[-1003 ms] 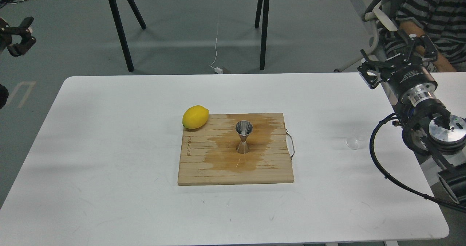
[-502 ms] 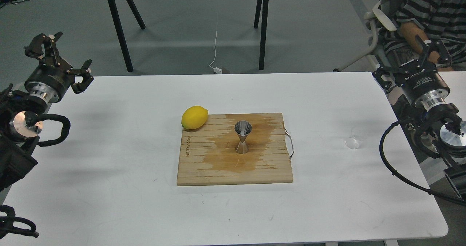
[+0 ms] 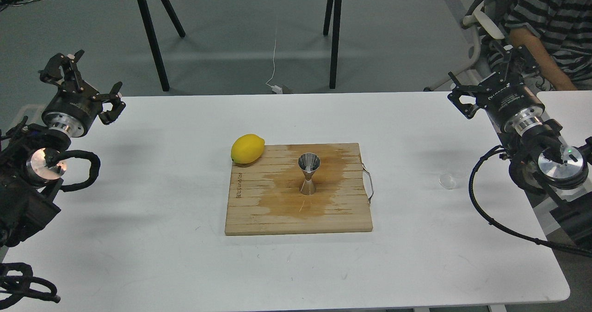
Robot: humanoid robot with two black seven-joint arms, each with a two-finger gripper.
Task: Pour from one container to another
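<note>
The small clear glass cup [image 3: 448,177] stands on the white table [image 3: 138,173] near its right side, hard to make out against the surface. The shiny steel jigger [image 3: 309,173] stands upright in the middle of the wooden board [image 3: 259,210], on a dark wet stain. My right gripper [image 3: 488,78] hangs open above the table's far right corner, well behind the cup and holding nothing. At the far left corner my left gripper [image 3: 83,83] is raised, open and empty, far from the board.
A yellow lemon [image 3: 248,148] rests at the board's far left corner. The board has a metal handle [image 3: 368,182] on its right edge. A person in a striped shirt [image 3: 550,11] sits beyond the right corner. Black table legs [image 3: 152,34] stand behind.
My right gripper has barely moved, staying above the table's far right corner. My left arm, at the frame's edge a second ago, now stands over the left corner and has shifted slightly right.
</note>
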